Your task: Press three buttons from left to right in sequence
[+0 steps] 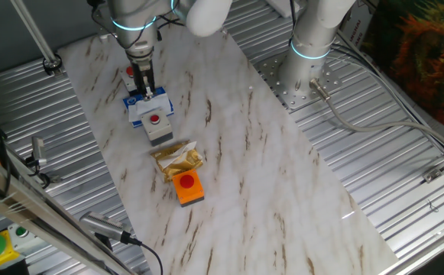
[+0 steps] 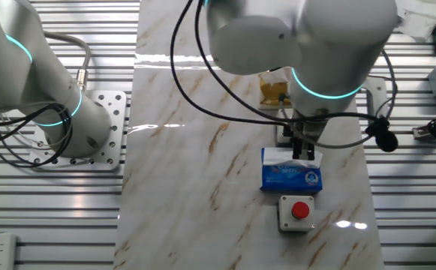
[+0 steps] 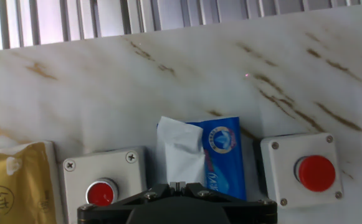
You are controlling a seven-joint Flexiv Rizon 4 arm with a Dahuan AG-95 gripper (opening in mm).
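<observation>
Gripper (image 1: pixel 147 90) is closed; it is held over the tissue pack (image 2: pixel 291 176) between two buttons, none seen pressed

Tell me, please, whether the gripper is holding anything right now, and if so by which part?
Nothing appears held: the gripper hangs over the blue-and-white carton; its fingertips are closed together.

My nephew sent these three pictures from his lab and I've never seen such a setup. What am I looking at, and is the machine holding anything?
It is a robot arm with a two-finger gripper at a marbled table. Two pictures come from fixed cameras on different sides; the third looks along the fingers. On the table lie three red-capped button boxes, two grey-white and one orange, a blue-and-white carton and a yellow packet. The gripper hangs over the carton; nothing visibly held.
</observation>
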